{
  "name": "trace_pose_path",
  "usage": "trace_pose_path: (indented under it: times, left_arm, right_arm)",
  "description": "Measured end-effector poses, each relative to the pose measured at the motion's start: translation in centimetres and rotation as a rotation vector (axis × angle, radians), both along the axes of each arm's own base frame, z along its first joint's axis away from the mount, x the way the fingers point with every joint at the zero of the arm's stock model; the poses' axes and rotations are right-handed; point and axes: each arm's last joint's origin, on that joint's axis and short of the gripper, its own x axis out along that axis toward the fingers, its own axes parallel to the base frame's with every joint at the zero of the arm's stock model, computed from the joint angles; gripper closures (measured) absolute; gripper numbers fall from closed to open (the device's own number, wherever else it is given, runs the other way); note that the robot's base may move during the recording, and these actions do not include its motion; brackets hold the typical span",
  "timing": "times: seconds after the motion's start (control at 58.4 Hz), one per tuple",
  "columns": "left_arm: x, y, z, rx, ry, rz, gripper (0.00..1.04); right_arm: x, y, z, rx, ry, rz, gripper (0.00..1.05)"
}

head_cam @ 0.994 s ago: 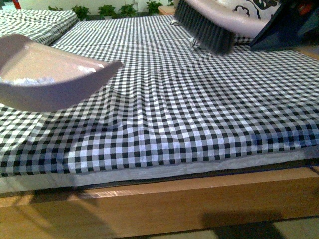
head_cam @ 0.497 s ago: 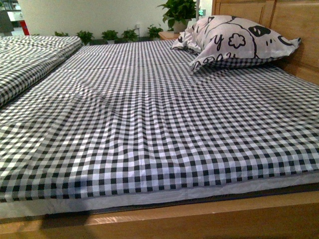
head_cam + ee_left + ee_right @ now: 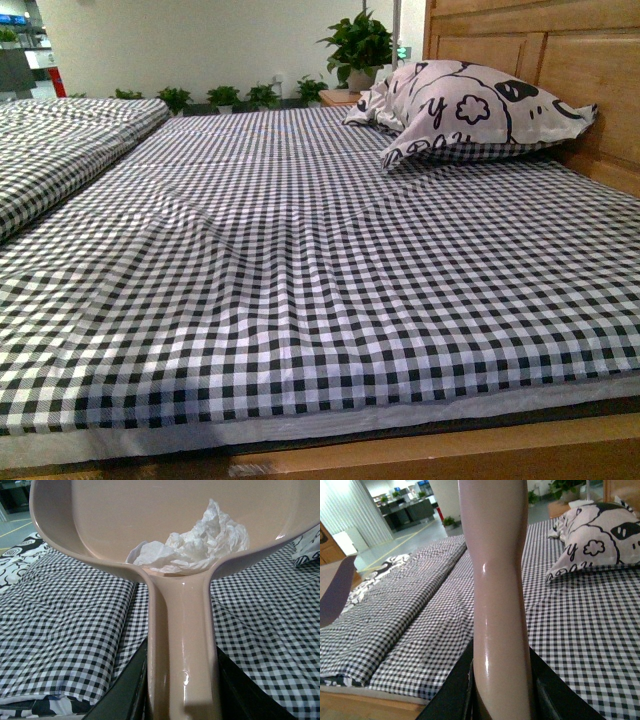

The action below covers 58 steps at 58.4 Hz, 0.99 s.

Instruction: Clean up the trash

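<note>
Front view: the checked bedspread (image 3: 300, 280) lies bare of litter, a patterned pillow (image 3: 470, 100) at the far right; neither arm shows.

Left wrist view: the left gripper (image 3: 181, 690) is clamped on the pink dustpan (image 3: 125, 525) handle, and the trash (image 3: 195, 545) sits inside the pan (collected, it seems).

Right wrist view: the right gripper (image 3: 501, 690) grips a pink handle (image 3: 497, 580), its head unseen. Only dumping appears left.

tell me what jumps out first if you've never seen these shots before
The crumpled white tissue lying in the pink dustpan, seen from the left wrist, grabs the eye first. Next comes the black-and-white checked bedsheet filling the front view, with the cartoon-print pillow at its far right by the wooden headboard.
</note>
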Motion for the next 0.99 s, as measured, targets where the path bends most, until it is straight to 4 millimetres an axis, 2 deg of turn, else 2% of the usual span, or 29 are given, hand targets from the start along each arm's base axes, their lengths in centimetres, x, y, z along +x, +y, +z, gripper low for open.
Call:
trace_pose_path:
  times: [0.103,0.257,0.994]
  left_arm:
    - [-1.1,-0.8,-0.1,-0.011,-0.017,-0.013,0.77]
    - [-1.8,-1.5,-0.7,-0.036,-0.017,-0.027,0.77]
    - [-1.9,-1.7,-1.1,-0.053,-0.009,-0.039,0.77]
  right_arm:
    - [-0.8,-0.1,0.2,-0.007,-0.029,-0.007,0.84]
    - [-0.7,-0.2,0.2,-0.012,-0.028,-0.023,0.84]
    - [-0.5,-0.3,0.2,-0.020,-0.028,-0.038,0.84]
